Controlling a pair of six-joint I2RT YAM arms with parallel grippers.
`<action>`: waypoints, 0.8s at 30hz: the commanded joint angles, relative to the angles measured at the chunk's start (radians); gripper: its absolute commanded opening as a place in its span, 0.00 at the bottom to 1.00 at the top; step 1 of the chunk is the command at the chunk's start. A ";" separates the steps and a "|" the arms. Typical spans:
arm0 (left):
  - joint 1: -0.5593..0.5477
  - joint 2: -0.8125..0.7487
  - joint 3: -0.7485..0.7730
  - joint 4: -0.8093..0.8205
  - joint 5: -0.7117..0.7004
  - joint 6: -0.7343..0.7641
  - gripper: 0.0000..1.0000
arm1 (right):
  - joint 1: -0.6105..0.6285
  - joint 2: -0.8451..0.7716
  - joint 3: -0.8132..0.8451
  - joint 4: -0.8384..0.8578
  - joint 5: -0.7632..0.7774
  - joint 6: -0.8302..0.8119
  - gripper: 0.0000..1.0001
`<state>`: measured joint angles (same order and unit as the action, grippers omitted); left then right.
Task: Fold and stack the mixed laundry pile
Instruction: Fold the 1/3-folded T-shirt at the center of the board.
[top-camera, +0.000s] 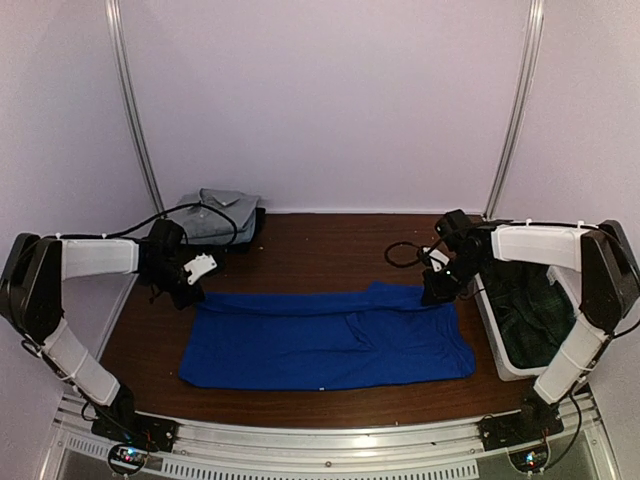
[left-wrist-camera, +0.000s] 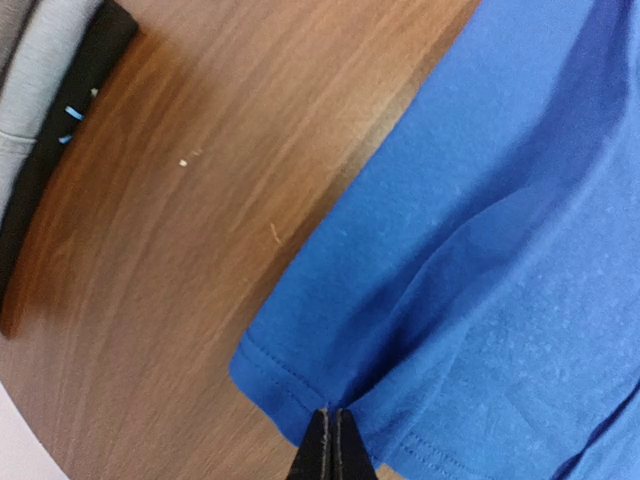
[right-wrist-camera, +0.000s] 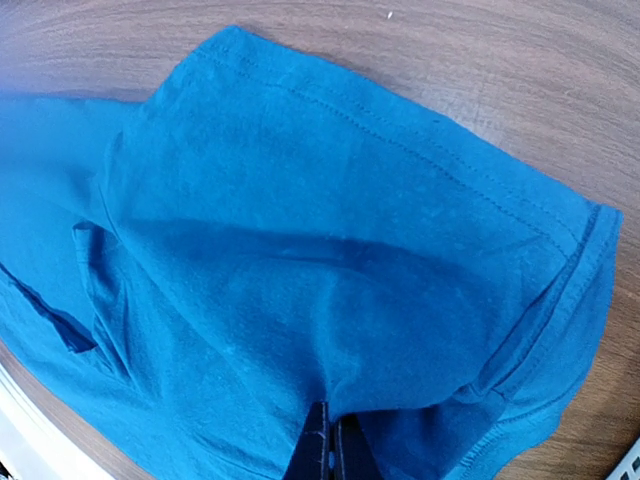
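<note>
While the blue shirt (top-camera: 325, 340) is lying flat on the tabletop (top-camera: 330, 245), the left claw (left-wrist-camera: 331, 425) and right claw (right-wrist-camera: 328, 418) are pinching its far corners, likely both layers, so they should be lifting evenly together.

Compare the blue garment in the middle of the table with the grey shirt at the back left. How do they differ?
Colour: the blue garment is royal blue; the grey shirt is light grey. Pose: the blue garment lies spread wide; the grey shirt is folded small on a dark piece. Handling: the left gripper and right gripper pinch the blue garment's far corners; no gripper touches the grey shirt. Both are soft cloth.
</note>
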<state>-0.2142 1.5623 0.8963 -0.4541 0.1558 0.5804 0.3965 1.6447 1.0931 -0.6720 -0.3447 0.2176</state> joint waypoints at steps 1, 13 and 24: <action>-0.025 0.045 0.000 0.028 -0.038 -0.020 0.00 | 0.008 0.044 -0.012 0.033 0.008 0.018 0.00; -0.053 0.105 0.047 -0.036 -0.093 -0.051 0.00 | 0.010 0.085 0.082 -0.044 0.007 -0.011 0.00; -0.053 -0.008 0.023 -0.092 -0.101 -0.035 0.00 | 0.010 0.029 0.182 -0.165 0.039 -0.033 0.00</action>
<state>-0.2638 1.6104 0.9192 -0.5106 0.0650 0.5438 0.4000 1.7302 1.2732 -0.7753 -0.3344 0.2031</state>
